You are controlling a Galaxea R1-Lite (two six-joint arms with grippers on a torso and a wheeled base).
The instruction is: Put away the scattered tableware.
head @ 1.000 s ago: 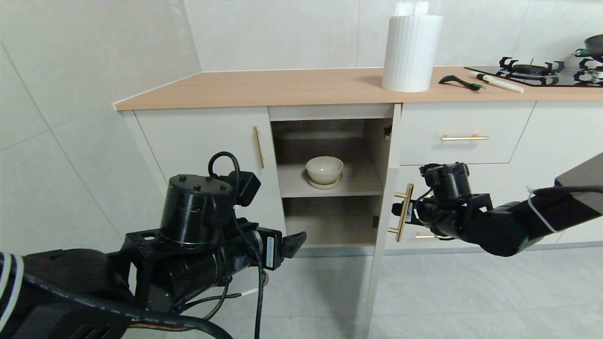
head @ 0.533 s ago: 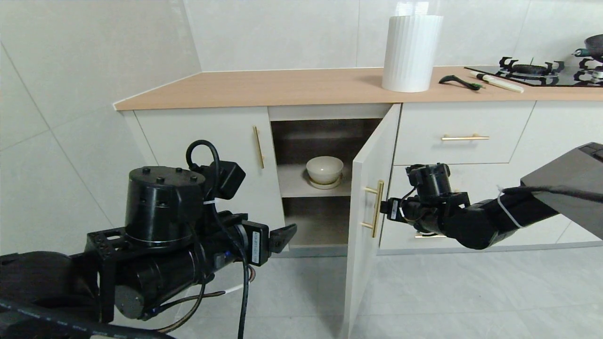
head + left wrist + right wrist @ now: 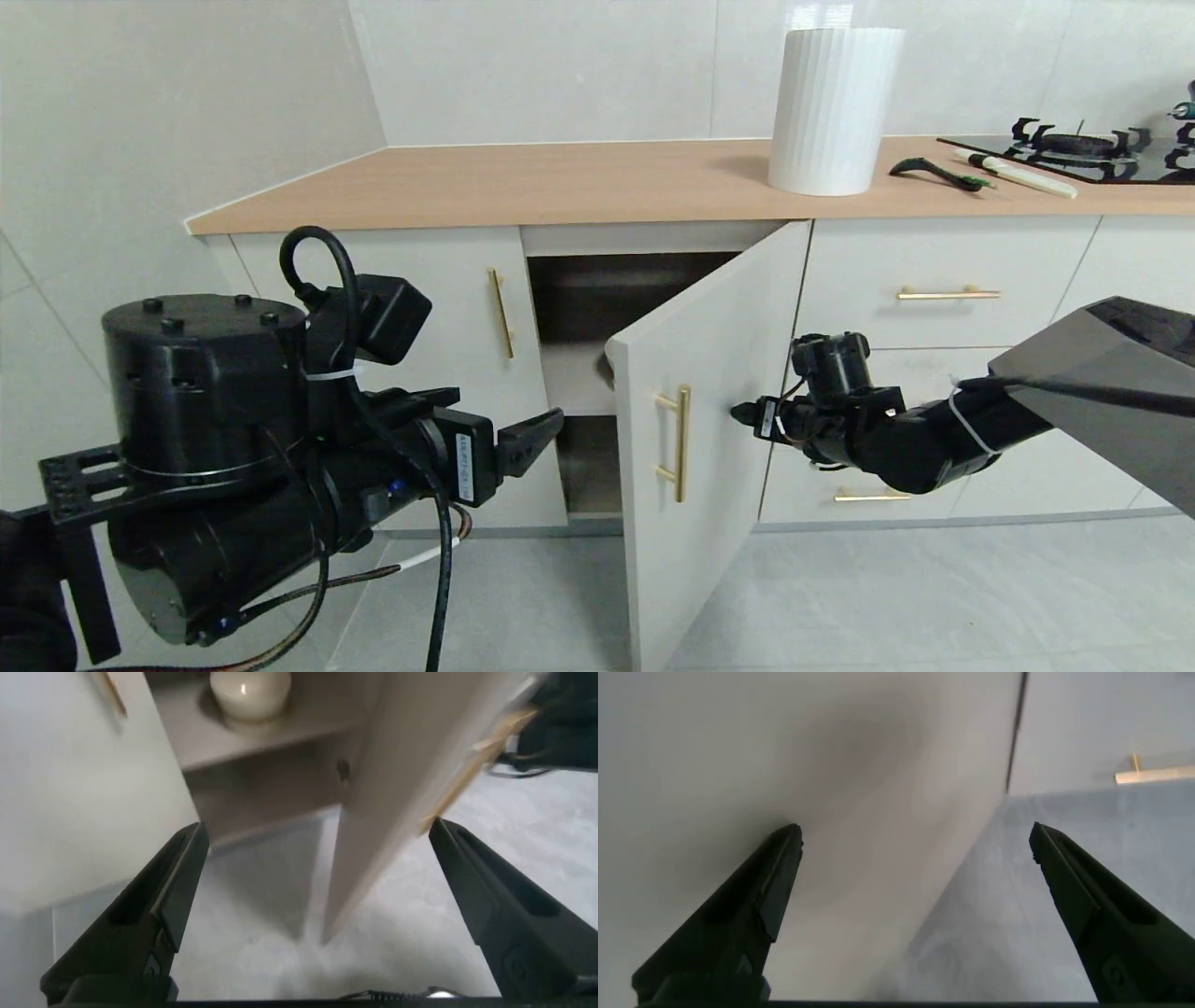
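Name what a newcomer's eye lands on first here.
The white cabinet door with a brass bar handle stands half open under the wooden countertop, the open right gripper close at its outer face. Inside, a cream bowl sits on the shelf; the open left gripper hangs before the neighbouring closed door. A tall white ribbed cylinder stands on the countertop.

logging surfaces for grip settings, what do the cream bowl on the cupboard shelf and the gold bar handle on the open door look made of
Cream round bowl: likely glazed ceramic, glossy with a bright highlight. Gold bar handle: seemingly metal, brass-toned satin sheen; possibly plated.
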